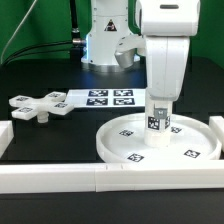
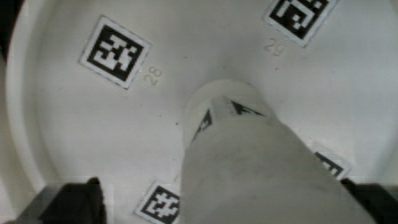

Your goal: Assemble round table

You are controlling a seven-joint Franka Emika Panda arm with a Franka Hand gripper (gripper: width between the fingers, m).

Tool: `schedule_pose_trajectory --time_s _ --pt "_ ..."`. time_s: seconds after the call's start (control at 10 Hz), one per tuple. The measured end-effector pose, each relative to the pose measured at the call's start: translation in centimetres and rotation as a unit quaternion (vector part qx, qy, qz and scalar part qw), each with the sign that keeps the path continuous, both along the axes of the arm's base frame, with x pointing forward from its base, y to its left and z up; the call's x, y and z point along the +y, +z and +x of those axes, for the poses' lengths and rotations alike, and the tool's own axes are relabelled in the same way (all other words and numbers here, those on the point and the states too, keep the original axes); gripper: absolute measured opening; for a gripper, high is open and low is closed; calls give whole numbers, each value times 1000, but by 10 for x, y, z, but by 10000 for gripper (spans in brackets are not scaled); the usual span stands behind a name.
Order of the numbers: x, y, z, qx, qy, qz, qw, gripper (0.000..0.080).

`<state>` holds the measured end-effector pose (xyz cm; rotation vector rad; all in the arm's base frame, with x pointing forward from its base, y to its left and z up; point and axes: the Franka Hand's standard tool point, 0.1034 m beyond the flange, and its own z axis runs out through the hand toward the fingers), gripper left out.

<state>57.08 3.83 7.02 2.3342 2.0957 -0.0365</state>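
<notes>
The large round rimmed disc [image 1: 130,145] lies flat on the table, with several tags on its face; it fills the wrist view [image 2: 107,120]. The short thick post [image 1: 158,122] stands upright at the disc's centre and runs up between my fingers in the wrist view [image 2: 258,160]. My gripper [image 1: 159,108] comes straight down over the post, its jaws around the post's upper part [image 2: 222,205]. One finger [image 2: 71,200] stands apart from the post, with a tag showing in the gap; the other lies against it. The cross-shaped piece [image 1: 38,105] lies flat at the exterior view's left.
The marker board [image 1: 105,97] lies behind the disc. Long white rails run along the front [image 1: 90,180] and stand at the exterior view's right [image 1: 217,125]. The robot's base [image 1: 108,45] stands at the back.
</notes>
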Motion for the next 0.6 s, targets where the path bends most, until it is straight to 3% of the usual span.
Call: schedule_pose_trajectory --time_s 0.3,0.4,0.5,0.6 --pt "-2 0 0 1 69 -6 998 649" --pt "-3 0 0 1 63 -6 998 521" --pt "-3 -1 -2 5 63 -6 998 521" --pt "-3 -1 -3 7 63 -7 998 406"
